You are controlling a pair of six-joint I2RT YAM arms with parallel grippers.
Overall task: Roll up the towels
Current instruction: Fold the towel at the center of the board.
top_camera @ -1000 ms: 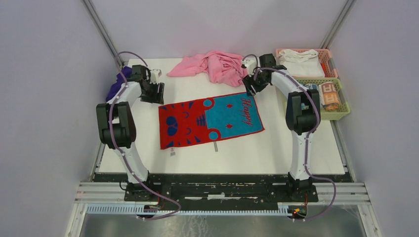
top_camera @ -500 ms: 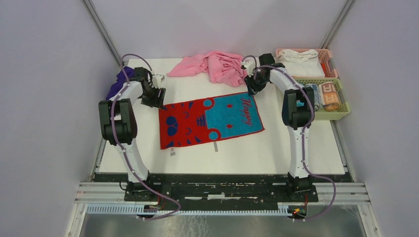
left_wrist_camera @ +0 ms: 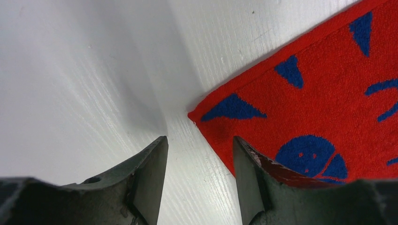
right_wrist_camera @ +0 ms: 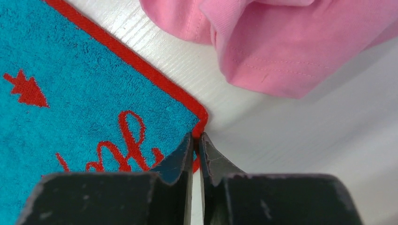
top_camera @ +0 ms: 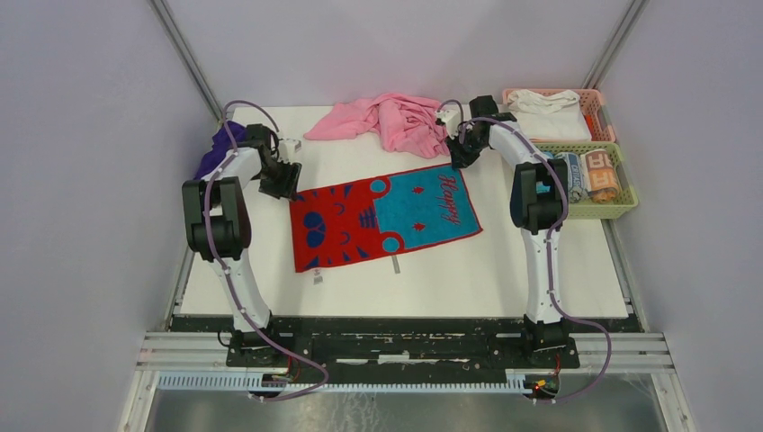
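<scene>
I see the red-and-teal towel (top_camera: 385,220) lying flat mid-surface (top_camera: 513,270). My right gripper (right_wrist_camera: 197,137) has its jaws pinching the far right corner. My left gripper (left_wrist_camera: 199,143) has its jaws parted at the far left corner.

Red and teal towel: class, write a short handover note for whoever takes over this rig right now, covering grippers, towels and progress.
Left gripper: open, low over the red and teal towel's far-left corner, gripping nothing.
Right gripper: shut on the towel's far-right corner.
The towel lies flat in mid-table. A pink cloth is bunched at the far edge and a purple cloth at the far left.
Done: towel spread out.
Left: close on the left corner, roll this towel, then the others.
</scene>
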